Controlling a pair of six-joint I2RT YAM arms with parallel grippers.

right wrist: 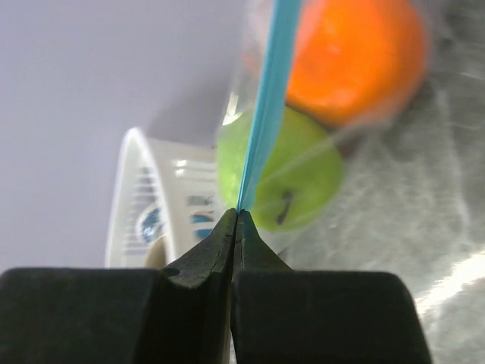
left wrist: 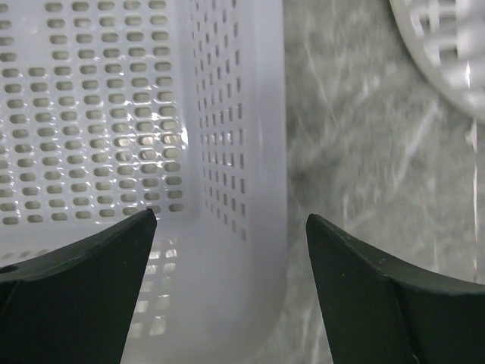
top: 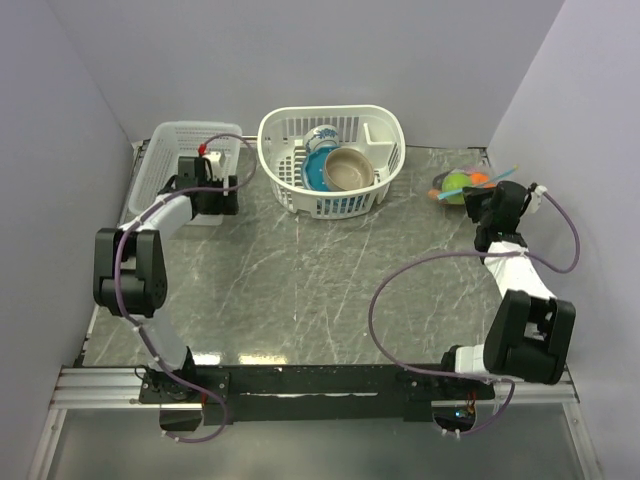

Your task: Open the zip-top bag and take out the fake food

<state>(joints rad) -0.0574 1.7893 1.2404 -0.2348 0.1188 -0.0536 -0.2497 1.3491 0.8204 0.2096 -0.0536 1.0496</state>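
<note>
Right of the basket: right gripper pinches the bag by its blue strip. Left of the basket: left gripper, jaws apart, above the tray.

The top external camera looks down from above and behind the arm bases, far enough back to hold the whole table. The left wrist camera hangs close over the white mesh tray, facing down between the spread fingers of the left gripper; the overhead view shares that tray at far left. The right wrist camera sits closest, looking along the table past the right gripper at the zip-top bag, with the round basket behind, both seen overhead too.
</note>
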